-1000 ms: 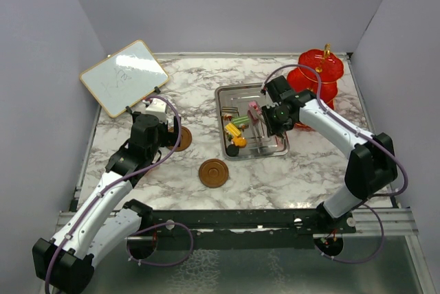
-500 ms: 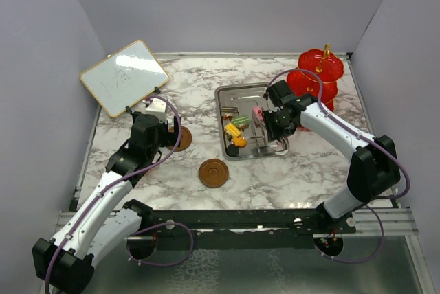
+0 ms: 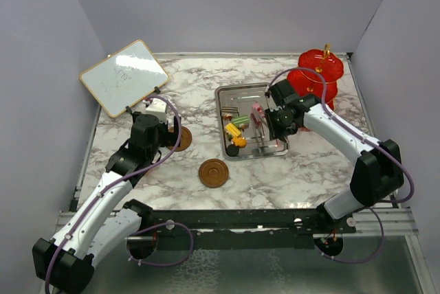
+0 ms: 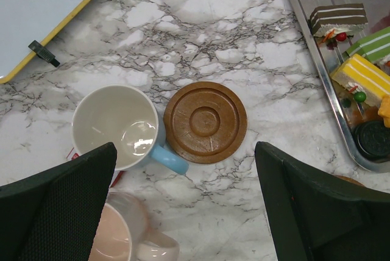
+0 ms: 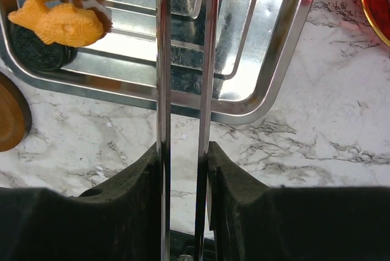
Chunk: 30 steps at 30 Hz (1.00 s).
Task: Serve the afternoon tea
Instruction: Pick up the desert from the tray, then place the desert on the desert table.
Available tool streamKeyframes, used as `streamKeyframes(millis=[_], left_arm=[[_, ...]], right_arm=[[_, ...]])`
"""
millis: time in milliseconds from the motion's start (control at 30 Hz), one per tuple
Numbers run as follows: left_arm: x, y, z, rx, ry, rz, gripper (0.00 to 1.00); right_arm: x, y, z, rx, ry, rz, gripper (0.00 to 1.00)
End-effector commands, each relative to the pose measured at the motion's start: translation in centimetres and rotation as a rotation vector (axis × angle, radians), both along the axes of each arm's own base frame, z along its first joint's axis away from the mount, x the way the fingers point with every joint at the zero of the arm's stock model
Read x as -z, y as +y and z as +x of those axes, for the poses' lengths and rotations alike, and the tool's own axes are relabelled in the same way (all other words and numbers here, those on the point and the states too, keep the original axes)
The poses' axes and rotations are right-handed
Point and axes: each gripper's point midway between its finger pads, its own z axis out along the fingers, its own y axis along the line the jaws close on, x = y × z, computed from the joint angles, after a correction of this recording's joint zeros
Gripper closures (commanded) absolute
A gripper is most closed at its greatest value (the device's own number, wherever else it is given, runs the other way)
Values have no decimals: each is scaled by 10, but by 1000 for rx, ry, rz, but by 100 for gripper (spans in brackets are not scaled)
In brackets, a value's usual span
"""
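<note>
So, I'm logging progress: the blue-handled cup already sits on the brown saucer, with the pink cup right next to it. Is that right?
Not quite. The blue-handled cup stands on the table beside the brown saucer, its handle at the saucer's rim; the saucer is bare. The pink cup is right next to it. The left wrist view shows this.

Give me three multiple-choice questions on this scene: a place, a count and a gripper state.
1. The blue cup is: A on marble beside a saucer; B on that saucer; C in the air.
2. Brown saucers in the top view: A one; B two; C three.
3. The left gripper is: A shut on the cup; B shut on a saucer; C open, empty.
Answers: 1 A, it stands next to the saucer; 2 B, two discs show; 3 C, fingers spread, nothing between.
</note>
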Motion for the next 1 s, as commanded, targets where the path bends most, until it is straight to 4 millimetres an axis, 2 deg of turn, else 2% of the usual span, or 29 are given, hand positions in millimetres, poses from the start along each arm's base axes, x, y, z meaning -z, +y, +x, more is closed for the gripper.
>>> streamKeyframes(millis=[0,233,467,700,967], left_arm=[[-17,-3,3,13,-33,-18,1],[-17,-3,3,12,-33,-18,1],[-17,-3,3,11,-33,-20,1],[-16,-3,3,14,-28,-20,1],[-15,-5,3,19,-25,-23,1]], right_arm=[[-43,1,10,29,-129,57,75],[-94,-12,12,84,-269,70,76],[-118,-27,13,150,-342,44,76],[-127,-45,18,212,-384,3,76],[-122,-61,25,247,-372,34,75]])
